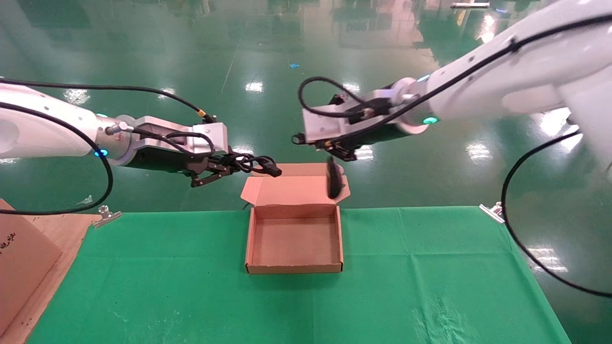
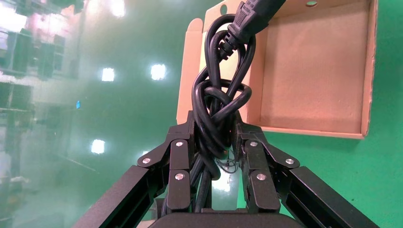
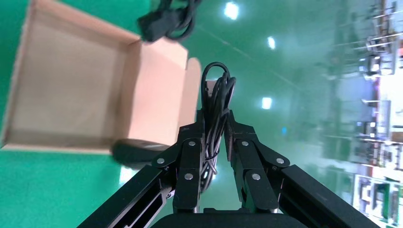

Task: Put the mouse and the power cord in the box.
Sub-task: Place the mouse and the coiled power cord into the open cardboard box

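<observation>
Cardboard box (image 1: 294, 268) lies open on the green desk (image 1: 430, 277), below and nearer the robot than both loads, which hang over its raised back flap. The left gripper (image 1: 224, 173) is clamped on the power cord (image 1: 251, 164), a knotted black coil, plug toward the box. The right gripper (image 1: 340, 154) pinches the mouse's thin looped cable, the dark oval mouse (image 1: 334, 179) dangling at the flap's right edge

The shallow brown cardboard box (image 1: 294, 267) sits open on the green-covered bench (image 1: 430, 286), lid flap upright at the far side. The coiled black power cord (image 1: 253, 164) hangs above its far left corner; the black mouse (image 1: 333, 181) dangles by its thin cable above the far right corner.
</observation>
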Available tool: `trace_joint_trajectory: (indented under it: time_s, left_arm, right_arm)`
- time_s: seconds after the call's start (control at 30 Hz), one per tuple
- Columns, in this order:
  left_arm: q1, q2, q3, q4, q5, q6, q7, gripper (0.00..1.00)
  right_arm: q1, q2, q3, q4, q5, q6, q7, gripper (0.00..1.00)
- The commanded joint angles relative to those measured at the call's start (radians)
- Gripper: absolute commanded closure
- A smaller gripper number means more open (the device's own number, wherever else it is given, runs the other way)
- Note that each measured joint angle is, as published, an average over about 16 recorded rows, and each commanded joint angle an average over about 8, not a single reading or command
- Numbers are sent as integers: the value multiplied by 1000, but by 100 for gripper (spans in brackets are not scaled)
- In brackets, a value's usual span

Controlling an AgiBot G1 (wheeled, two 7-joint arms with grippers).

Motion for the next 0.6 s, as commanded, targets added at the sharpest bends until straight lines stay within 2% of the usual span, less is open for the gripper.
trace_joint_trajectory:
  time_s: [0.03, 0.6]
  left_arm:
    - [-1, 7, 0, 4, -1, 1, 5, 100]
    - [-5, -11, -21, 23, -30, 15, 28, 100]
  right_arm:
    - [-17, 1, -24, 34, 18, 45, 19, 100]
    - [-107, -3, -270, 149, 149, 214, 131, 100]
